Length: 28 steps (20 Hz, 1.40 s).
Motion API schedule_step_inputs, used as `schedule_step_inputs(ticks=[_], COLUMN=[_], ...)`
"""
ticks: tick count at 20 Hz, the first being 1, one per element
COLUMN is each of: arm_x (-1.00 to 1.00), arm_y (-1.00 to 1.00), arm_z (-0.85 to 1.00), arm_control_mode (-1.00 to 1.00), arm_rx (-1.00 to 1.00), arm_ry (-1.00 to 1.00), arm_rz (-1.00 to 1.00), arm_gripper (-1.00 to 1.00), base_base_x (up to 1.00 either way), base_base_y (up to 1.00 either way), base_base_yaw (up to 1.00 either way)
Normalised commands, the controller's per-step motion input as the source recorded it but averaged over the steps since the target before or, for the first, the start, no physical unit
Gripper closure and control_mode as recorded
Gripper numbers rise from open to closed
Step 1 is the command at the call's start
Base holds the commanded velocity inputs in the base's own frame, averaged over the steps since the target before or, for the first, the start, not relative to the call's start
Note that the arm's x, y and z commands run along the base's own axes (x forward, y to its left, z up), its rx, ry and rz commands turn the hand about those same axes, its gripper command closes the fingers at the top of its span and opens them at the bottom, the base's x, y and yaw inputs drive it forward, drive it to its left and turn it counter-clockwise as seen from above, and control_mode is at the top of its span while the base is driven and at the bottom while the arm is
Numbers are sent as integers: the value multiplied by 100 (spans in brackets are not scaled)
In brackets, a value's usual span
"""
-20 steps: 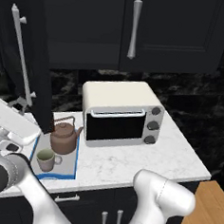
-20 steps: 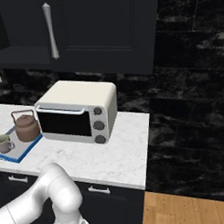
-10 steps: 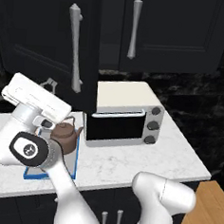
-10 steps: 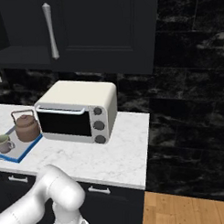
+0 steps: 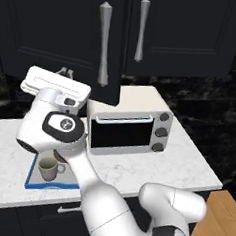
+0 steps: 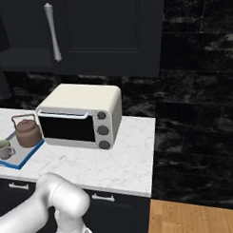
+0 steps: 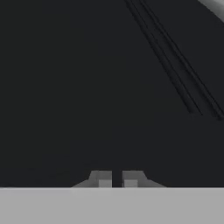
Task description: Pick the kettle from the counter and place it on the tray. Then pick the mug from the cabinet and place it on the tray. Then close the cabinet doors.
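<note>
Tray (image 6: 21,157), blue-rimmed, on my marble tabletop (image 6: 124,156) holds round brown kettle (image 6: 26,132) and beige mug (image 6: 3,148). Pincer (image 7: 117,179) clenched, facing dark panelled cabinet door (image 7: 87,87).

left base view: from behind-left, facing forward and down.
right base view: from behind-right; both share toaster oven (image 5: 127,125), tray (image 6: 24,156), bench (image 6: 124,158).
hand view: close against a dark cabinet door (image 7: 87,87).
</note>
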Motion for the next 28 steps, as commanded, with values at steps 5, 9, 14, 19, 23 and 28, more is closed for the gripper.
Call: schedule_step_inputs(ticks=[5, 9, 14, 19, 23, 28], arm_x=[17, 49, 83, 98, 100, 100], arm_y=[-38, -50, -59, -54, -49, -45], arm_z=[61, 63, 37, 5, -1, -14], arm_control_mode=[-100, -100, -100, -100, -100, -100], arm_rx=[-4, -1, -1, -1, 0, 0], arm_ry=[44, 52, 51, 41, 31, 24], arm_rz=[10, 4, 1, 1, 1, 1], arm_gripper=[100, 100, 100, 100, 100, 100], base_base_x=[0, 0, 0, 0, 0, 0], base_base_y=[0, 0, 0, 0, 0, 0], base_base_yaw=[0, 0, 0, 0, 0, 0])
